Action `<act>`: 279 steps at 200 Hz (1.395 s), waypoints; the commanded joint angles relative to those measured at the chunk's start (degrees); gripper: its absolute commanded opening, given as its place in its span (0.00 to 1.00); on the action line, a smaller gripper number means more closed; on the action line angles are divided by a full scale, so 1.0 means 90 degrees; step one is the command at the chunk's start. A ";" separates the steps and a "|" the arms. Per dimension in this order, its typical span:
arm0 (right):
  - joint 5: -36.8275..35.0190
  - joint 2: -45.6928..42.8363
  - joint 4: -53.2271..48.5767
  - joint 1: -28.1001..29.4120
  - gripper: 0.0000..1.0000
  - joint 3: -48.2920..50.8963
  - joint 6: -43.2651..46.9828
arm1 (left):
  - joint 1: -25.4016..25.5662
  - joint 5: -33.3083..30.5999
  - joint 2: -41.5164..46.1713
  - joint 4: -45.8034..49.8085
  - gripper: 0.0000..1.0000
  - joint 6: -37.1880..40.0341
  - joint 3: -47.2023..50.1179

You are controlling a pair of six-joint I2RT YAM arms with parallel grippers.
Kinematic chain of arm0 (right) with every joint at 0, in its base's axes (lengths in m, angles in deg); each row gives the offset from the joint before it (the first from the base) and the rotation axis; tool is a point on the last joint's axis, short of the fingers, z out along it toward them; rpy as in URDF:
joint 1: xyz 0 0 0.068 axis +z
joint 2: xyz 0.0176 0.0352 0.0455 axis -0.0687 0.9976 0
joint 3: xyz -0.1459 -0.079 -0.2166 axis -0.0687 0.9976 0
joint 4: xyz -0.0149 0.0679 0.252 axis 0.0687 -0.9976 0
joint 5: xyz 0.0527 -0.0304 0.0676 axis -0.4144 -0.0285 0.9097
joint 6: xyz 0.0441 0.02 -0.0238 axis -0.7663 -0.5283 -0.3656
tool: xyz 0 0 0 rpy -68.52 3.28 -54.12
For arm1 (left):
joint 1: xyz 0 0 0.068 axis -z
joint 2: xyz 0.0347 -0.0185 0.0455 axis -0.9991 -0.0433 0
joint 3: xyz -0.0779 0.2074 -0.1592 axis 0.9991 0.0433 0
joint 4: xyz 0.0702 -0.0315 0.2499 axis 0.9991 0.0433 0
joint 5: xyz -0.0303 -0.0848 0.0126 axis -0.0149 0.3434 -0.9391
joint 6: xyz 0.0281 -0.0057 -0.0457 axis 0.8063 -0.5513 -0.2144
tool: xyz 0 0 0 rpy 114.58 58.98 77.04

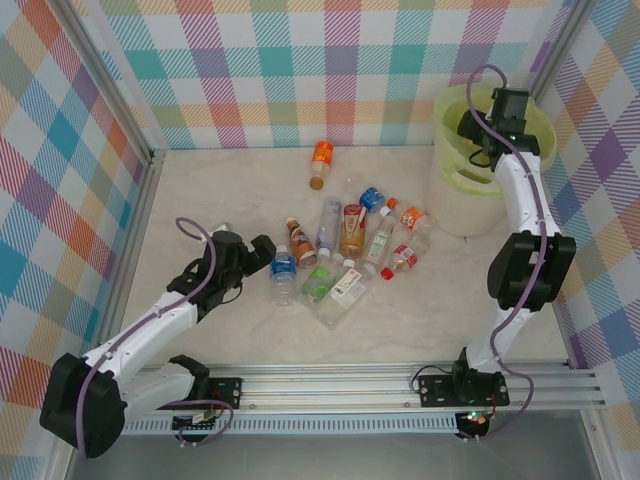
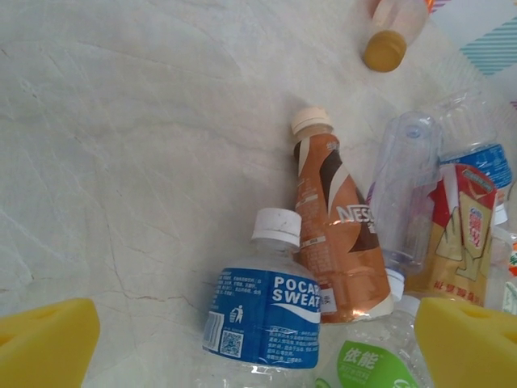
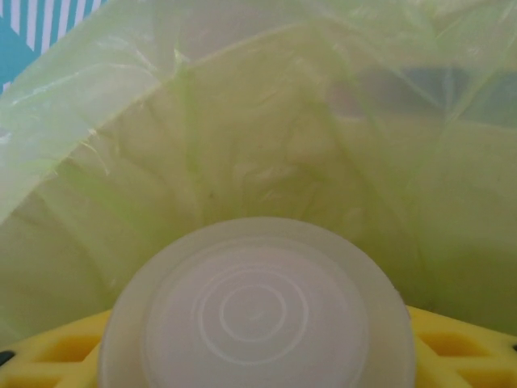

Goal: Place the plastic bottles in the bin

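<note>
Several plastic bottles (image 1: 350,245) lie in a heap mid-table, and an orange-labelled one (image 1: 321,158) lies apart at the back. My left gripper (image 1: 262,250) hovers open at the heap's left edge. In the left wrist view its yellow fingers (image 2: 44,339) stand wide on either side of the blue-labelled bottle (image 2: 266,315), next to a brown-labelled bottle (image 2: 339,234). My right gripper (image 1: 478,135) hangs over the bin (image 1: 460,205). It is letting go of a bottle whose round white end (image 3: 258,315) faces the camera above the lime-green bag (image 3: 242,145).
The bin stands in the back right corner against the checked wall. Metal frame posts edge the table left and right. Bare tabletop lies left of the heap and in front of it, up to the rail carrying the arm bases (image 1: 440,385).
</note>
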 commanded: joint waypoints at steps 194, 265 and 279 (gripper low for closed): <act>0.3199 -0.4772 -0.1252 0.0115 1.00 0.3513 -0.1303 | -0.0177 0.0844 -0.1427 0.0120 1.00 -0.0051 -0.0570; 0.1353 -0.5014 -0.0417 0.1705 1.00 0.7115 -0.4273 | -0.0187 0.0800 -0.1468 0.0060 1.00 -0.0182 -0.0544; 0.1277 -0.4591 -0.0027 0.1705 1.00 0.7278 -0.4423 | -0.0187 0.0817 -0.1439 0.0125 1.00 -0.0169 -0.0542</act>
